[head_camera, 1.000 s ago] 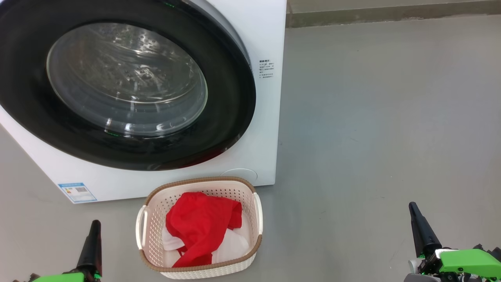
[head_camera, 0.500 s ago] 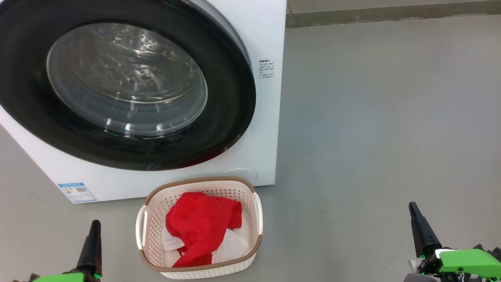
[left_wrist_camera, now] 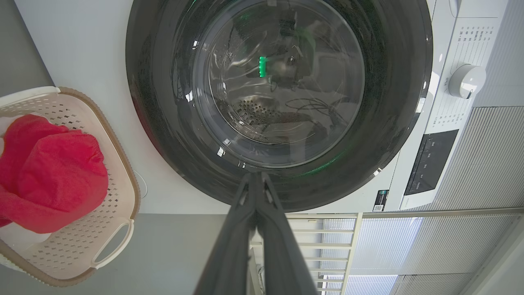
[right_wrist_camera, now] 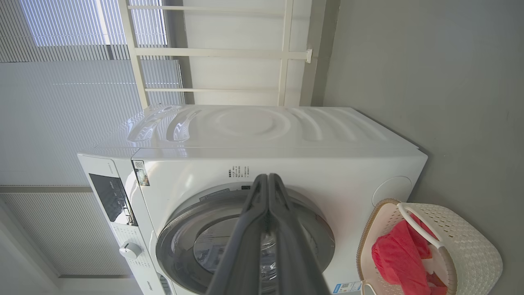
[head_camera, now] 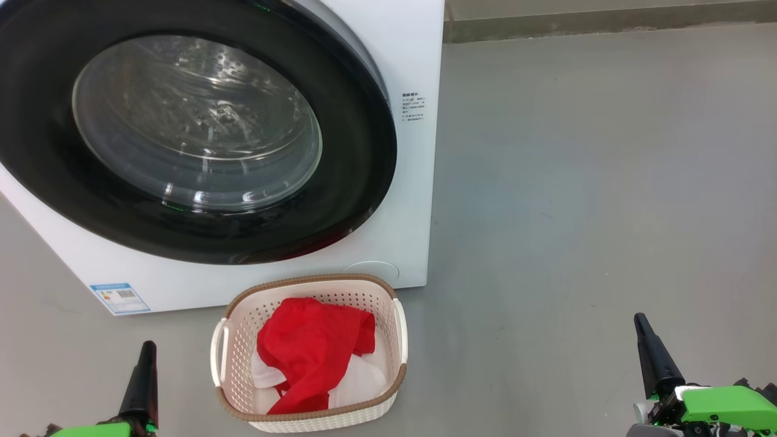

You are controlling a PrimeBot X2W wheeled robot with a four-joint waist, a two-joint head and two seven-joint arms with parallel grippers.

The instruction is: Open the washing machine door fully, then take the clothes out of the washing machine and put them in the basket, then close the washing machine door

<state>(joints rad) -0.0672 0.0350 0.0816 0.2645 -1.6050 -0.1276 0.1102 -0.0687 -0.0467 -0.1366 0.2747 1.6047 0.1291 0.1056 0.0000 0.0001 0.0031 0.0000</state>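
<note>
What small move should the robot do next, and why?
Probably none: hold both arms back. The washing machine door looks shut against the washing machine, the clothes lie in the basket, and the left gripper and right gripper are shut, holding nothing.

Even, bright daylight, sharp frames. Glare streaks on the door glass; bright blinds wash out; wrist views bend straight lines at the edges; soft shadows.
</note>
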